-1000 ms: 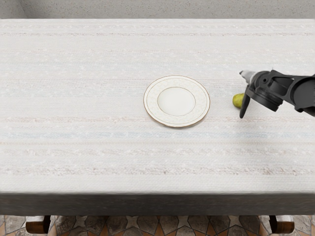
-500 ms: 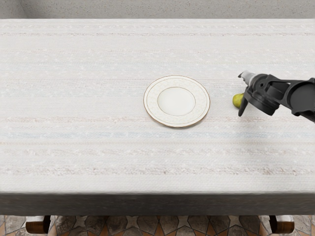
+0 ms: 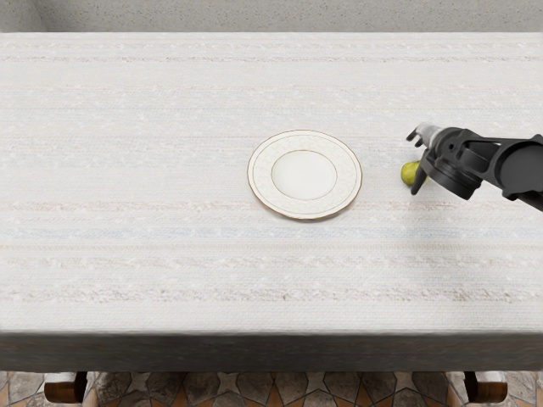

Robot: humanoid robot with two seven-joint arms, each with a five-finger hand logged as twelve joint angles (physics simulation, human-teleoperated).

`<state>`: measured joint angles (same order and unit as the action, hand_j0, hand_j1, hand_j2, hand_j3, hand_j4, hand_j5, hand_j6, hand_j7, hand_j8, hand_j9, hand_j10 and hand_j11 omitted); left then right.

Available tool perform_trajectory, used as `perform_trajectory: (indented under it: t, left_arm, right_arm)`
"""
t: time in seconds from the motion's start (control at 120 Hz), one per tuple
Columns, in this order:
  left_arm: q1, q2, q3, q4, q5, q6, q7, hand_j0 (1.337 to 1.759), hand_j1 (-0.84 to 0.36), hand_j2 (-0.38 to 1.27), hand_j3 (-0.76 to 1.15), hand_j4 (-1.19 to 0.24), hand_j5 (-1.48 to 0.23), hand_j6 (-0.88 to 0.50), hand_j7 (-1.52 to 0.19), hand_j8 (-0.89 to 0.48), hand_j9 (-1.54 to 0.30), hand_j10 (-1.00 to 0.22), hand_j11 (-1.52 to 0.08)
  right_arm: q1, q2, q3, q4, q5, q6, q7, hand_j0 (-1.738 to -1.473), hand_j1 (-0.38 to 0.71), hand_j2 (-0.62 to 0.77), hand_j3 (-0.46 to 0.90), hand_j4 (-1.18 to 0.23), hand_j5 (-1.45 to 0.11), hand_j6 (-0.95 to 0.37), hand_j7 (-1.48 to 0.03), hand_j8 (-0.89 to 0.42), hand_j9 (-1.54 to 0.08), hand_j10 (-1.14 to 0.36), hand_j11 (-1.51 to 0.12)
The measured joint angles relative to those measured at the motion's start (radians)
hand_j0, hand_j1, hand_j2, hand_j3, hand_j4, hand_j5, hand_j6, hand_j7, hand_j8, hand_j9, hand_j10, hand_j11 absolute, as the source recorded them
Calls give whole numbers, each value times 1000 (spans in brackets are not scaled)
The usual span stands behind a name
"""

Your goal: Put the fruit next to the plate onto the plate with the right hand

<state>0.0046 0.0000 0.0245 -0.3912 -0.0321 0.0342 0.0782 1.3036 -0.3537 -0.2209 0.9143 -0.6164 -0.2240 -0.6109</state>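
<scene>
A small yellow-green fruit (image 3: 409,173) lies on the tablecloth to the right of the white plate (image 3: 305,174), a short gap between them. My right hand (image 3: 419,166) comes in from the right edge and sits right against the fruit's right side, covering part of it. One dark finger (image 3: 417,183) points down beside the fruit, and the hand is open, not closed around it. The plate holds nothing. The left arm does not show.
The table (image 3: 170,254) wears a pale striped cloth and runs the full width of the view. Its front edge is near the bottom, with patterned floor below, and a grey wall stands behind the far edge.
The right hand has slid a little left and down onto the fruit's right side, and its downward-pointing finger looks shorter. The fruit and plate have not moved.
</scene>
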Motion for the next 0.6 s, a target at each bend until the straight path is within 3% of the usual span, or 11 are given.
perform_trajectory:
  t: [0.6]
  left_arm:
    - [1,0,0,0,0,0,0,1658,343,1,0,-4,-6,-4,-6,-4,-6,-4,-6]
  right_arm:
    - [-13,-1,-1,0,0,0,0,-1658,5,-57,0,-298,-385,-299,-384,-298,-385,-297,-385]
